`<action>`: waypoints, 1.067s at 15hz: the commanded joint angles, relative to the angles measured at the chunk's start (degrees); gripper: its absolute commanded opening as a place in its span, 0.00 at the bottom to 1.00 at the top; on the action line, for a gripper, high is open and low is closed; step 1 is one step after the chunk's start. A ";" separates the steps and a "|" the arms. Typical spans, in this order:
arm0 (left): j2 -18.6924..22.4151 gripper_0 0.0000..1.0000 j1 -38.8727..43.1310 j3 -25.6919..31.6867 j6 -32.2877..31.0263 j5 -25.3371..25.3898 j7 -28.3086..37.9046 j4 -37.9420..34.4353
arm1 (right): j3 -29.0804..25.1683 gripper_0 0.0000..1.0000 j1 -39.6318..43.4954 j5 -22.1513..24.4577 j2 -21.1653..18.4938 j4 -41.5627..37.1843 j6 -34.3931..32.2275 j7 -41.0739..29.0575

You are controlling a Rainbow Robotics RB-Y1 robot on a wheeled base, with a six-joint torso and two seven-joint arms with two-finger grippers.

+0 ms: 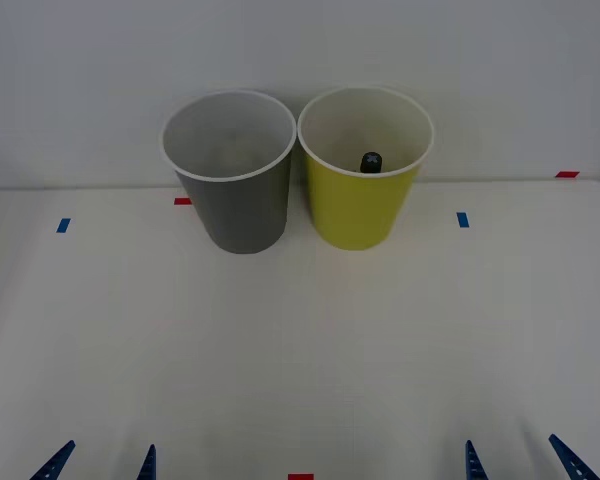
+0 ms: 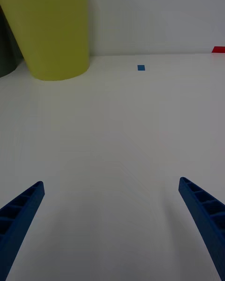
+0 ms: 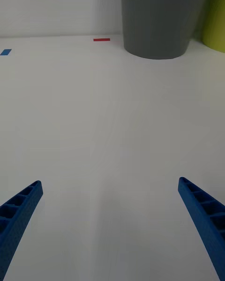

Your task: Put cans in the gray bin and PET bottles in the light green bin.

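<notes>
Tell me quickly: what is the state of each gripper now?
Left gripper: open, holding nothing, low over the table.
Right gripper: open, holding nothing, low over the table.
</notes>
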 commanded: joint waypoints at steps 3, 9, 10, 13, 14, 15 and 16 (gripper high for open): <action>0.00 1.00 0.00 0.00 0.00 0.00 0.00 0.00 | 0.00 1.00 0.00 0.00 0.00 0.00 0.00 0.00; 0.00 1.00 0.00 0.00 0.00 0.00 0.00 0.00 | 0.00 1.00 0.00 0.00 0.00 0.00 0.00 0.00; 0.00 1.00 0.00 0.00 0.00 0.00 0.00 0.00 | 0.00 1.00 0.00 0.00 0.00 0.00 0.00 0.00; 0.00 1.00 0.00 0.00 0.00 0.00 0.00 0.00 | 0.00 1.00 0.00 0.00 0.00 0.00 0.00 0.00; 0.00 1.00 0.00 0.00 0.00 0.00 0.00 0.00 | 0.00 1.00 0.00 0.00 0.00 0.00 0.00 0.00; 0.00 1.00 0.00 0.00 0.00 0.00 0.00 0.00 | 0.00 1.00 0.00 0.00 0.00 0.00 0.00 0.00; 0.00 1.00 0.00 0.00 0.00 0.00 0.00 0.00 | 0.00 1.00 0.00 0.00 0.00 0.00 0.00 0.00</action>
